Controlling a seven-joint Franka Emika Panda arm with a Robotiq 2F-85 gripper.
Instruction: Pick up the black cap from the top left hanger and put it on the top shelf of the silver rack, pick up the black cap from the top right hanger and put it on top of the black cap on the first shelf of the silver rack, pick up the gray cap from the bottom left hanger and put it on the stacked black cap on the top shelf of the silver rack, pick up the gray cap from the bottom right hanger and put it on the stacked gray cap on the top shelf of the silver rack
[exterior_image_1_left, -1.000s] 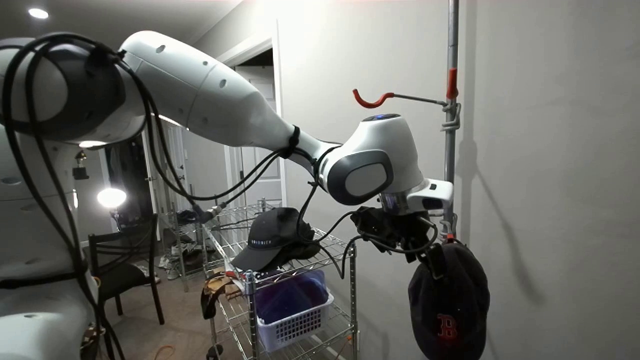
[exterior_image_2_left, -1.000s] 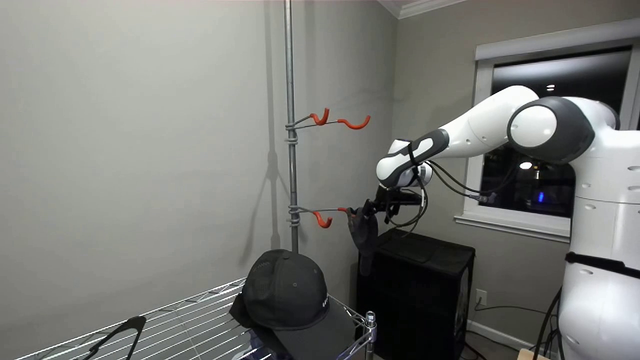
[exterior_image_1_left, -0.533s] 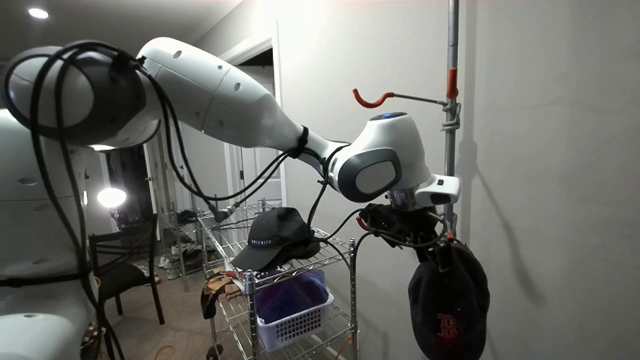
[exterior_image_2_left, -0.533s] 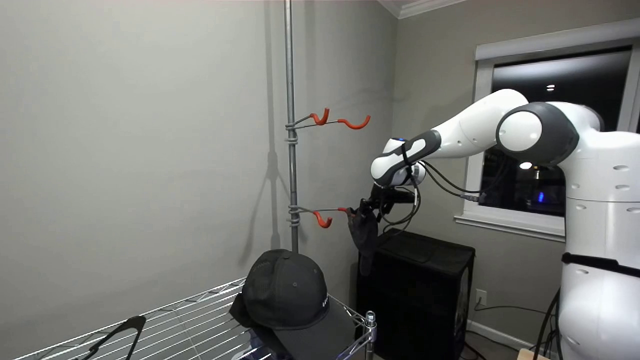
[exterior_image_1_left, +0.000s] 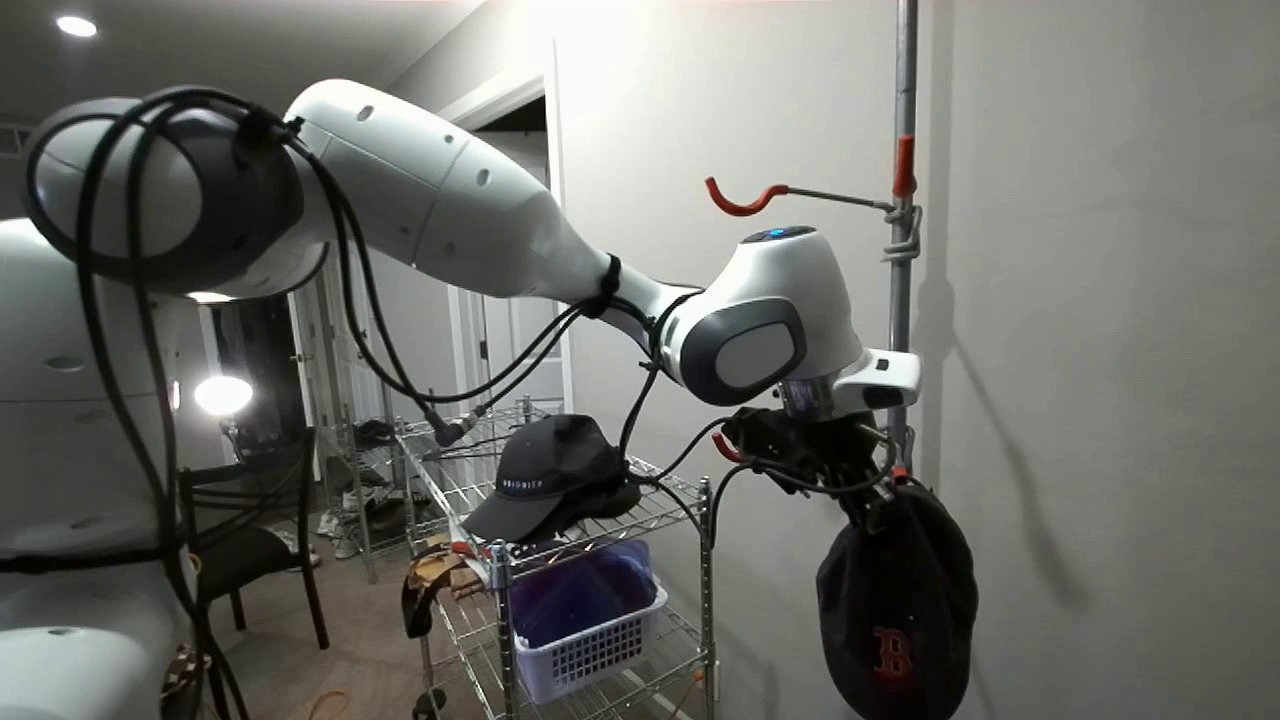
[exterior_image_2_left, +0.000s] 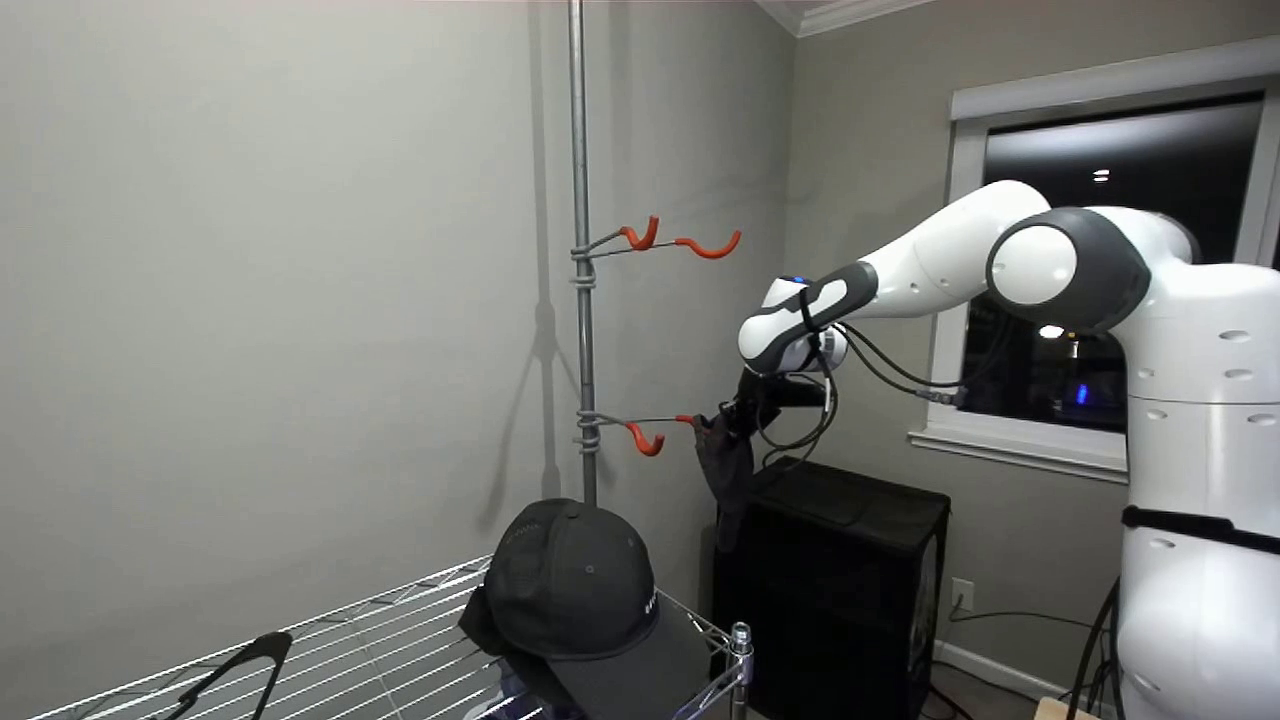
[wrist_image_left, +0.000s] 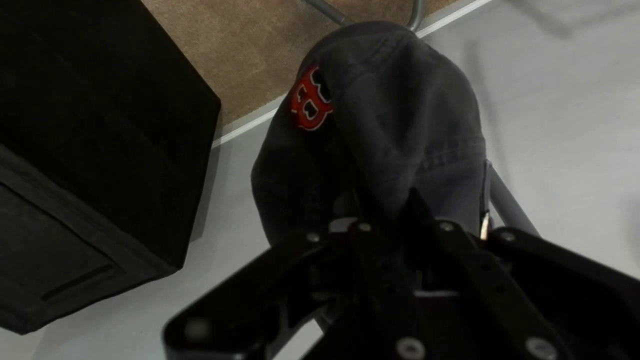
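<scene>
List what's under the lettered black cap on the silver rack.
Under the lettered black cap, part of a second dark cap sticks out above the top shelf. The rest is covered, so whether it bears any lettering cannot be told.

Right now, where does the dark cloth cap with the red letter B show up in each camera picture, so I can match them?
In an exterior view: the dark cloth cap with the red letter B hangs at lower right.
In an exterior view: the cap is small, just right of centre, below mid-height.
In the wrist view: the cap looms large in the upper middle.
Shared landmark: the black two-fingered gripper, overlapping the cap in every picture.
</scene>
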